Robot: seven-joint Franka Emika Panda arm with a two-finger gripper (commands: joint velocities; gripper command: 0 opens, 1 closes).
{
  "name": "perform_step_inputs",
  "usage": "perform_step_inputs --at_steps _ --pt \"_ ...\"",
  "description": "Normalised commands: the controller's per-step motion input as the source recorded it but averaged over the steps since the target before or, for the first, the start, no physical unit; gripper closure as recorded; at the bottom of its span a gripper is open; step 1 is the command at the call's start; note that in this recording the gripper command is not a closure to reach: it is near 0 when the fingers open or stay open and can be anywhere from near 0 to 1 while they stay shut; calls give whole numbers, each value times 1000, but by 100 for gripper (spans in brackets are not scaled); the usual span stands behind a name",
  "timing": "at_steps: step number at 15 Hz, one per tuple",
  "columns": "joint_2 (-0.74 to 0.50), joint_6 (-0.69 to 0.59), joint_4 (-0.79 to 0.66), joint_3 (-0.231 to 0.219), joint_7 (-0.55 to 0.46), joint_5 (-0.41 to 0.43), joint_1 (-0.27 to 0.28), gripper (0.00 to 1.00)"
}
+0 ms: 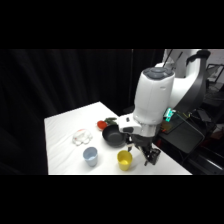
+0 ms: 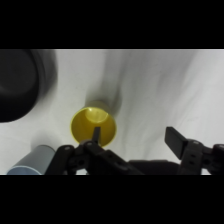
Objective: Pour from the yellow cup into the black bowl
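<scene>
The yellow cup (image 1: pixel 125 160) stands upright on the white table near its front edge. From above in the wrist view, the yellow cup (image 2: pixel 93 126) shows its open mouth, and I cannot tell whether anything is inside. My gripper (image 1: pixel 143 153) hangs just right of the cup, low over the table. The gripper (image 2: pixel 135 137) is open, with its left finger over the cup's near rim and its right finger well off to the side. The black bowl (image 1: pixel 114 136) sits just behind the cup; the black bowl (image 2: pixel 20 85) fills the wrist view's upper left.
A pale blue cup (image 1: pixel 90 156) stands left of the yellow one, and the blue cup (image 2: pixel 34 160) shows at the wrist view's lower left. A crumpled white object (image 1: pixel 81 136) lies left of the bowl, with a small red object (image 1: pixel 102 123) behind it. Dark equipment stands off the table's right edge.
</scene>
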Motion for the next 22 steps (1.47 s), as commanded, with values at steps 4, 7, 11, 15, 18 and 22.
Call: perform_step_inputs --at_steps 4,7,11,15,18,22 --pt "271 168 187 -130 -101 -81 104 0" --pt "267 136 212 -116 -138 -10 95 0" --pt "174 126 128 -122 -141 12 95 100" --pt "-62 94 -20 -147 -87 -19 107 100" --pt "-181 106 -110 -171 34 -94 157 66" --pt "-226 52 -136 -149 84 -125 136 8"
